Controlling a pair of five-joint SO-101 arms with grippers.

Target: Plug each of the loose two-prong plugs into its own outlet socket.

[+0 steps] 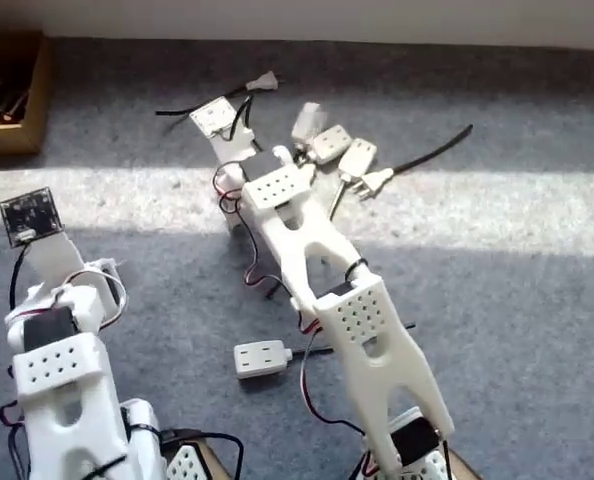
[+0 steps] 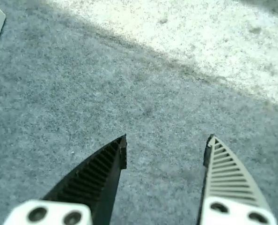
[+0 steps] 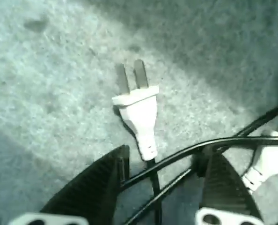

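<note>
While right jaws gape wide w/ nothing gripped, plug (image 3: 138, 111) lies just beyond them, prongs away.

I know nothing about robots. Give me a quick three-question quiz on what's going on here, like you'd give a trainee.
1. True or false: the left hand is shut.
2. What lies just ahead of the open right hand?
A. a white two-prong plug
B. a screwdriver
C. a cup
3. Fill in: the outlet socket between the two arms lies on grey ____.

Key: 1 false, its fingers are spread over bare floor; 2 A; 3 carpet.
</note>
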